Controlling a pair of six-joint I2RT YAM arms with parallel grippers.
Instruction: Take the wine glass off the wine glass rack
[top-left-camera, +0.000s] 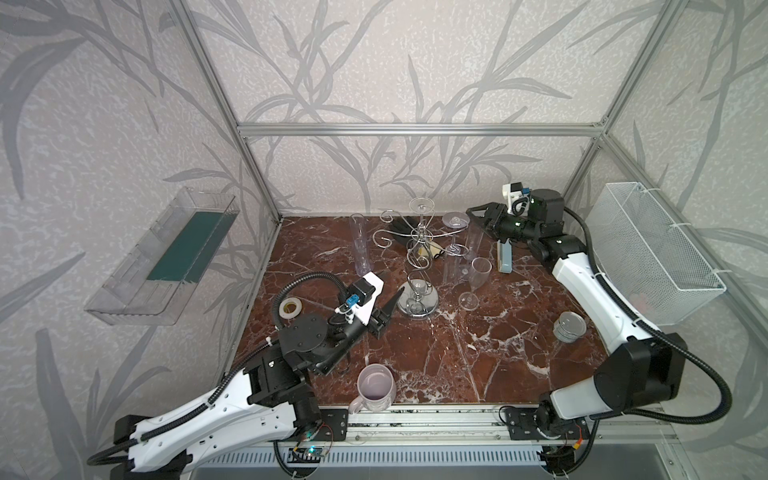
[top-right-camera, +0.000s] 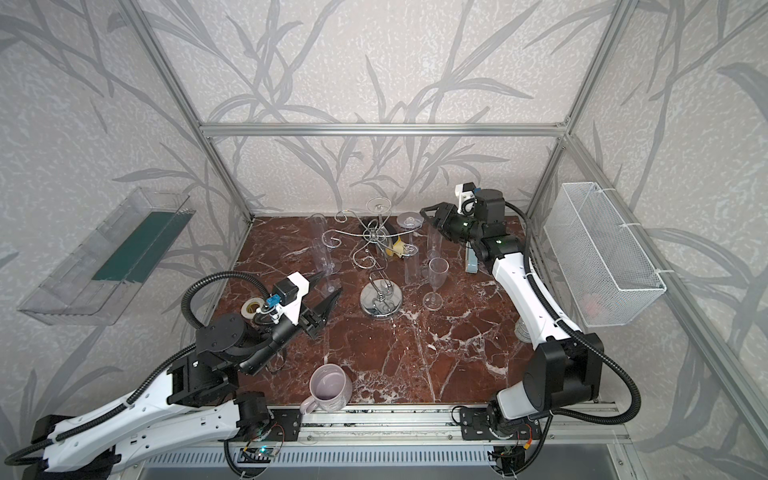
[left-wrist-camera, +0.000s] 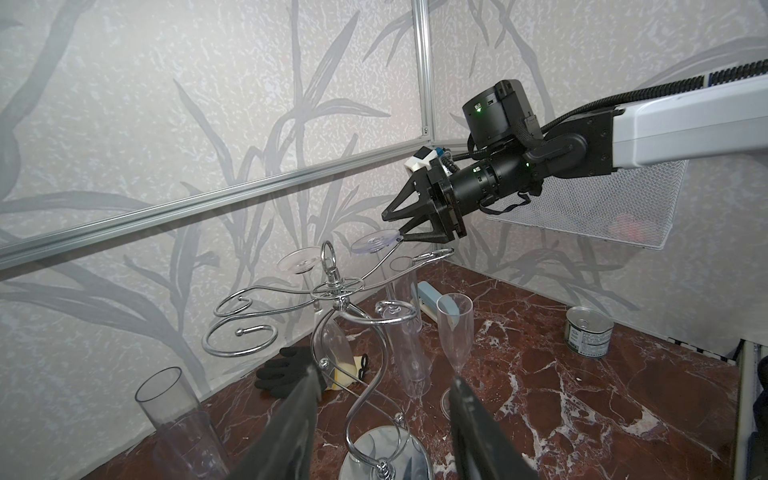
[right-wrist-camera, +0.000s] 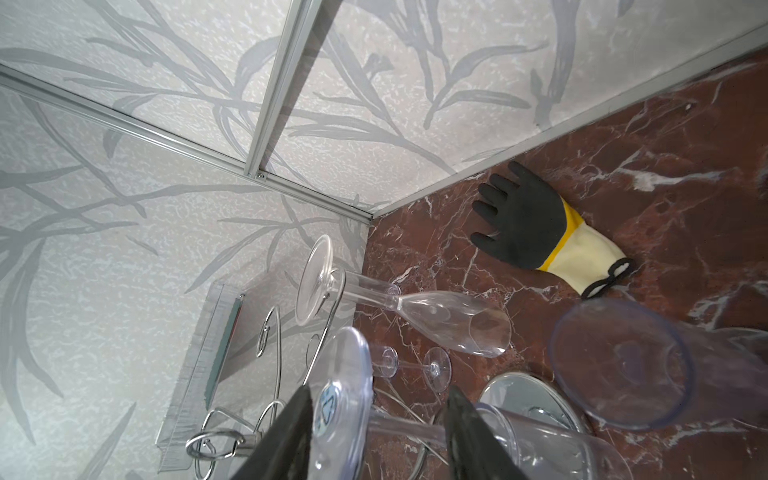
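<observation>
Task's thing: the wine glass hangs upside down from a scroll arm of the wine glass rack, on the side toward the right arm, near the back of the surface.
Right gripper: fingers partly apart, one above the glass's foot and one below it along the stem; no pinch shows.
Left gripper: fingers half apart and empty, well above the level of the rack's round base.
Done: the reach to the glass, by the look of it.
Left to do: close on the foot, draw it out through the arm's open end, and carry it clear.
Nearby: a second glass hangs at the back; an upright flute stands on the surface close to the lift path.
</observation>
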